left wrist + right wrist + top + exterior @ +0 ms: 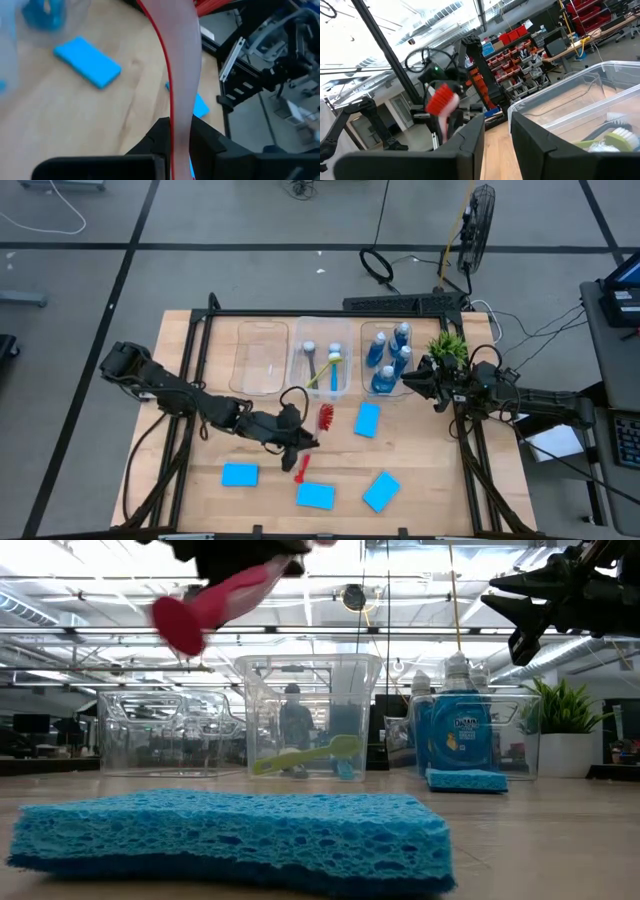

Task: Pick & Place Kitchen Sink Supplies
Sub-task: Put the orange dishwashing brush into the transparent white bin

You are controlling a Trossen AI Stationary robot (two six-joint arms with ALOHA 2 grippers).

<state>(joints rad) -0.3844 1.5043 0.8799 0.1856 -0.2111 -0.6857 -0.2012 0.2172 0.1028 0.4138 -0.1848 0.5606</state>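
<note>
Sponges lie nearest you: three along the table's front, one point(315, 496) just below the left gripper point(296, 442). That gripper is clamped on the red brush point(312, 442), held tilted above the wood, bristles toward the bins. A fourth sponge point(367, 419) sits beyond it, before the bottle bin point(391, 356). Your middle bin point(321, 367) holds three brushes. Farther right, the right gripper point(412, 380) hovers beside the bottles point(383, 378), fingers slightly apart and empty.

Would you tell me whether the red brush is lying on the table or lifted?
Lifted: the left gripper holds the red brush clear above the table.
</note>
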